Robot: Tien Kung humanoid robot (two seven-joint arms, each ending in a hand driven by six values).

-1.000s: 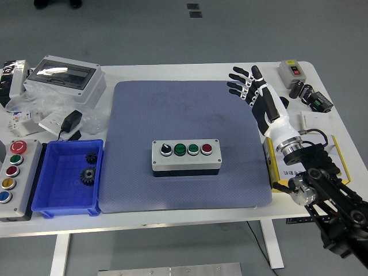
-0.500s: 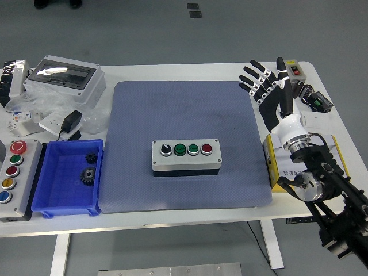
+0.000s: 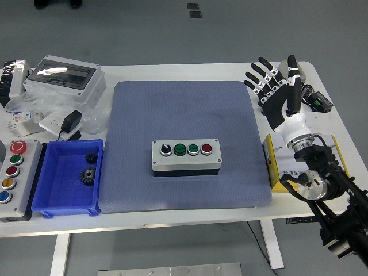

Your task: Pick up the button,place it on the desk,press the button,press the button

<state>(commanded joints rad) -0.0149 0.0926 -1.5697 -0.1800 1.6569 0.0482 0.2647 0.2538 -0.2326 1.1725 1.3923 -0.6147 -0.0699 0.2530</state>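
A grey button box (image 3: pixel 186 157) with a black knob, two green buttons and a red button sits in the middle of the blue mat (image 3: pixel 184 144). My right hand (image 3: pixel 277 92) is raised at the mat's far right edge, fingers spread, holding nothing, well apart from the box. A small grey switch box is mostly hidden behind the hand at the back right. My left arm is out of view.
A blue bin (image 3: pixel 69 178) with gears stands left of the mat. A grey panel with coloured buttons (image 3: pixel 14 178) is at the far left. A grey enclosure (image 3: pixel 66 79) and a black adapter (image 3: pixel 72 122) are at the back left. A yellow-edged box (image 3: pixel 282 164) and small parts (image 3: pixel 319 100) lie at the right.
My right hand has moved right and a little away from the mat, turning so the palm faces more to the left. The button box has not moved.
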